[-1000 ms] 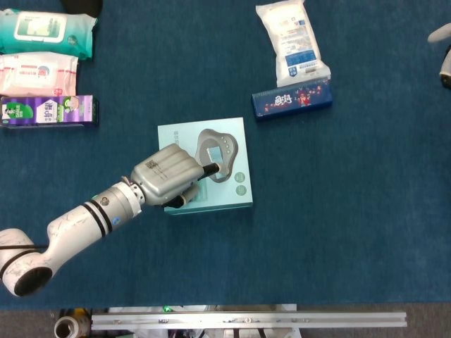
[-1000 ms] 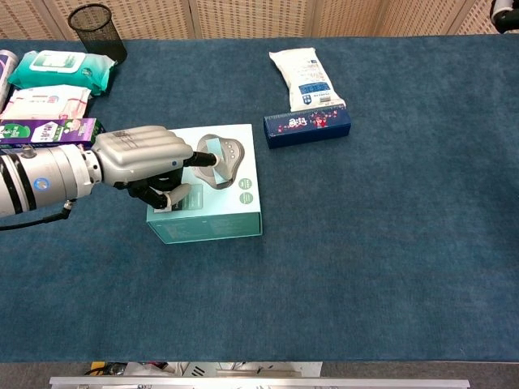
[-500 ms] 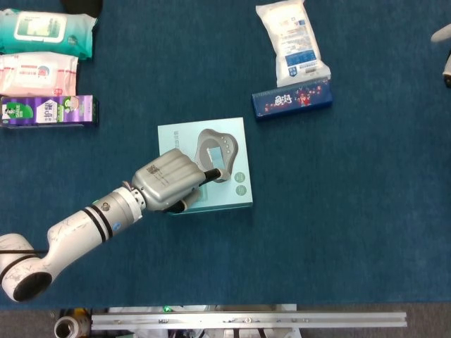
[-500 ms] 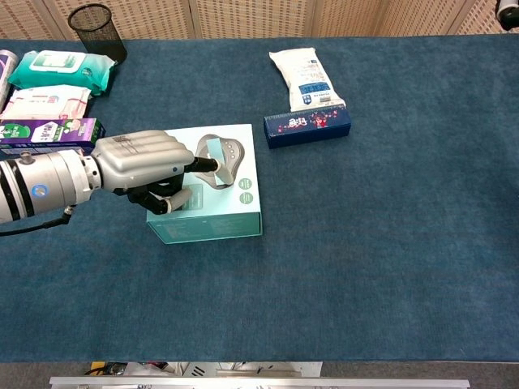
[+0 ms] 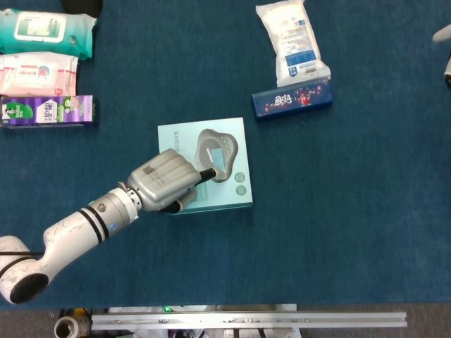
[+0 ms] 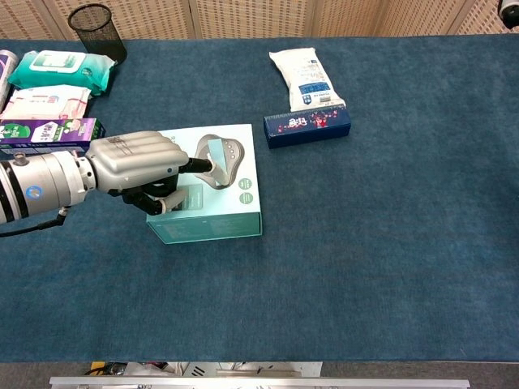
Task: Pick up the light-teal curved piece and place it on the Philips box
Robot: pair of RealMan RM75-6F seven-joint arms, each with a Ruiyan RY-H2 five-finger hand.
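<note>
My left hand (image 6: 134,164) sits over the near-left part of the Philips box (image 6: 235,217), fingers curled, one pale fingertip touching the light-teal curved piece (image 6: 220,154); I cannot tell whether it grips it. The piece lies on the box top. Far right, my right hand (image 5: 444,49) barely shows, its state unclear.

Your head view looks straight down on the flat light-teal cardboard Philips box (image 5: 204,167) from high above. Your chest view faces it from the front, lower, nearer and slanted (image 6: 212,182). Both share that box and the tabletop around it.
</note>
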